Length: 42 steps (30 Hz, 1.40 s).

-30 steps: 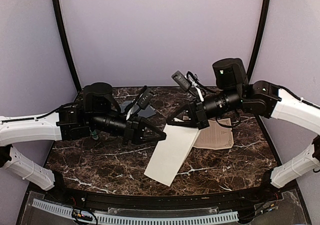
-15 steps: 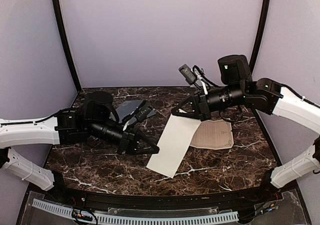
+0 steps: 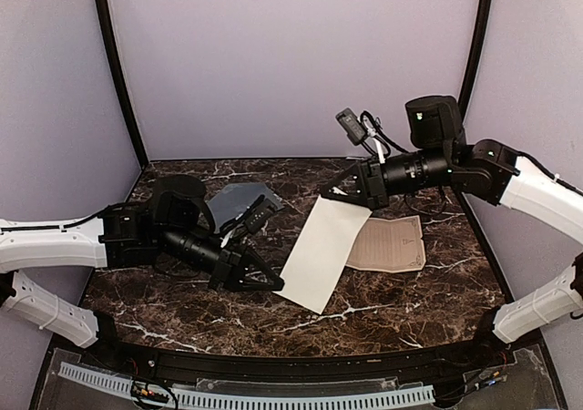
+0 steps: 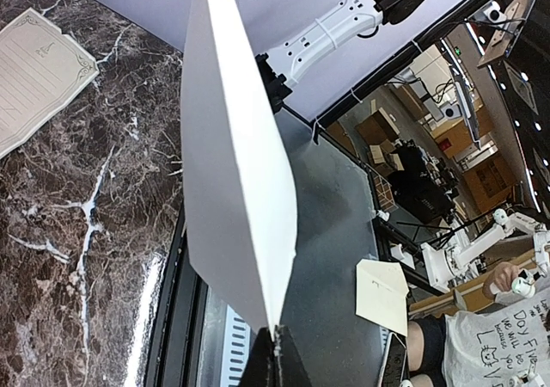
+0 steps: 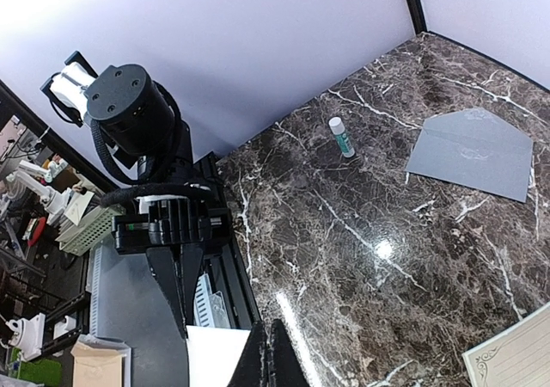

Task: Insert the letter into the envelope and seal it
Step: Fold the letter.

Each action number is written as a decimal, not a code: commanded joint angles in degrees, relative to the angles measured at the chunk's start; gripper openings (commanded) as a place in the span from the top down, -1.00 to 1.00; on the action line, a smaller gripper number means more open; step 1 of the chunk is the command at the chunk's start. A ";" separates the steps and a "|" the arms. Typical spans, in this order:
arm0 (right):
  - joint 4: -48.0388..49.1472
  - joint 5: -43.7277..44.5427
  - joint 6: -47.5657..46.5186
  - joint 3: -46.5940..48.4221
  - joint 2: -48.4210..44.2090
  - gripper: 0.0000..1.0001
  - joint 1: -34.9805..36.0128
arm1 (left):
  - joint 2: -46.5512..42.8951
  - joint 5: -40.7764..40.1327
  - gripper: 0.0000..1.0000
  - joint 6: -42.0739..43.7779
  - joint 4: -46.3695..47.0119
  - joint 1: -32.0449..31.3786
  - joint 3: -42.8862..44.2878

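A plain white sheet (image 3: 319, 251) hangs tilted above the table, stretched between both grippers. My left gripper (image 3: 278, 285) is shut on its near lower corner; in the left wrist view the sheet (image 4: 232, 172) rises edge-on from the closed jaws (image 4: 277, 335). My right gripper (image 3: 330, 191) is shut on the sheet's far upper corner (image 5: 215, 357), jaws pressed together (image 5: 271, 335). The cream bordered letter (image 3: 392, 244) lies flat on the table right of the sheet, partly hidden by it. The grey-blue envelope (image 3: 239, 199) lies flat behind the left arm, flap pointing away (image 5: 473, 153).
The table is dark marble (image 3: 182, 310) with a black front rim. A small white glue stick with a green label (image 5: 341, 136) stands near the envelope. The left arm (image 5: 146, 146) reaches low across the table's left half. Purple walls close in the back and sides.
The right gripper has risen and drawn back to the right with the sheet's top corner. The left gripper has dropped lower and nearer. The sheet hangs steeper and clear of the letter.
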 commanded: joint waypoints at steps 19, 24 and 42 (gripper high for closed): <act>5.70 2.37 0.76 1.07 -4.38 1.00 -4.41 | -5.49 -3.93 0.99 0.41 -6.38 -0.25 -2.82; 5.93 -2.23 1.00 -0.33 -4.67 1.00 -4.38 | -8.66 -10.77 0.50 1.64 -8.38 1.37 0.39; 9.09 -10.56 2.57 -3.12 -1.31 1.00 2.21 | 2.05 -5.14 -0.69 1.97 2.11 1.47 9.58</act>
